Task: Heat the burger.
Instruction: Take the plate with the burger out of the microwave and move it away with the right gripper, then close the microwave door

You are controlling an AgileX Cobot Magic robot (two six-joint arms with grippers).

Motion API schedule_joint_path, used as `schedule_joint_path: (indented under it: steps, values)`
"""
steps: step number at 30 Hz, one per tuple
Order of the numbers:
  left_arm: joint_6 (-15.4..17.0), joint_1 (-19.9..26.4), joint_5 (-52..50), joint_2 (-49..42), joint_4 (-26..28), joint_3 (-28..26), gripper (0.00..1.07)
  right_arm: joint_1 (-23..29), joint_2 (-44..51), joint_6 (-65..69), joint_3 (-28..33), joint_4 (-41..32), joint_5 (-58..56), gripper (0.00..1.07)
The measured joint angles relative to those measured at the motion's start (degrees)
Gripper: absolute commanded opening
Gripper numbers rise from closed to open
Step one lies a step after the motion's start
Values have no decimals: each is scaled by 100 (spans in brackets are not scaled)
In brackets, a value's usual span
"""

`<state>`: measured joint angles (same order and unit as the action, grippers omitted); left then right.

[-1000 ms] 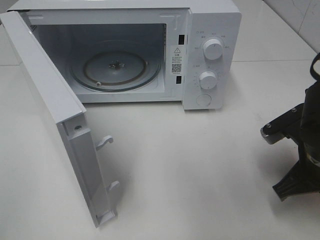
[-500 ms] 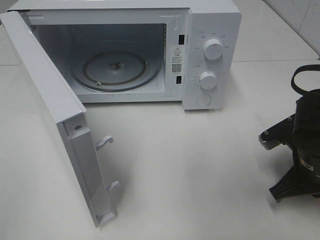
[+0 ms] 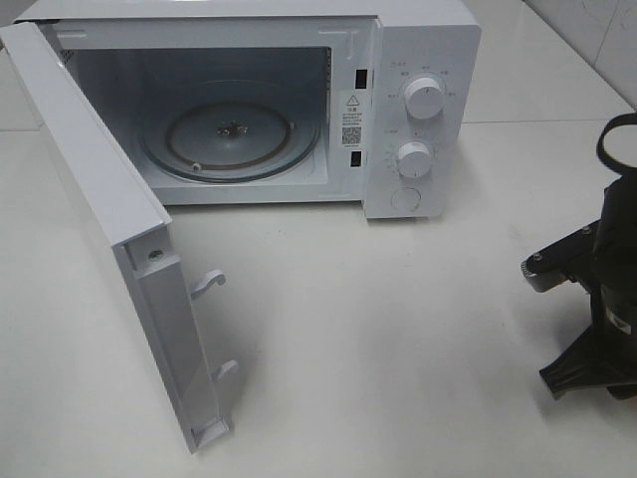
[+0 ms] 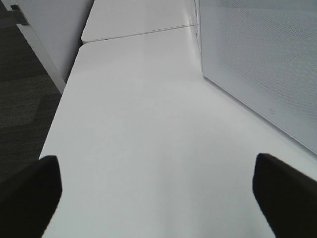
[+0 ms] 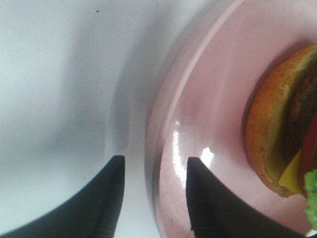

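Straddling the pink plate's rim (image 5: pixel 163 148), the right tool (image 5: pixel 154 171) is standing part-open, one finger inside, one outside. The burger (image 5: pixel 277 134) is sitting further in on the plate. Closing squarely on the rim should keep the plate level. The left tool (image 4: pixel 158 191) is hanging wide open, empty.

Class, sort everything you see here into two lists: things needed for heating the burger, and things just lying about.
Needed: burger, pink plate under it, microwave with its open door and turntable, right claw straddling the plate rim.

Lying about: nothing seen; the left claw is idle.
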<state>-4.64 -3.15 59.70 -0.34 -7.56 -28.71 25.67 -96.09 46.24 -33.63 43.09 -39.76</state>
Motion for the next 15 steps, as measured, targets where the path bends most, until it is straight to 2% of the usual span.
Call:
schedule_joint_path:
  steps: [4, 5, 6, 9, 11, 14, 15]
  values:
    - [0, 0, 0, 0, 0, 0, 98, 0, 372, -315, 6, -321, 57, 44]
    - [0, 0, 0, 0, 0, 0, 98, 0, 665, -590, -11, -561, 149, 46]
    - [0, 0, 0, 0, 0, 0, 98, 0, 985, -968, -23, -854, 246, 52]
    - [0, 0, 0, 0, 0, 0, 98, 0, 1163, -1197, -34, -1037, 298, 56]
    - [0, 0, 0, 0, 0, 0, 98, 0, 1845, -2074, -34, -1707, 418, 78]
    - [0, 0, 0, 0, 0, 0, 98, 0, 2143, -2452, -34, -1982, 424, 83]
    - [0, 0, 0, 0, 0, 0, 98, 0, 2303, -2601, -34, -2131, 418, 89]
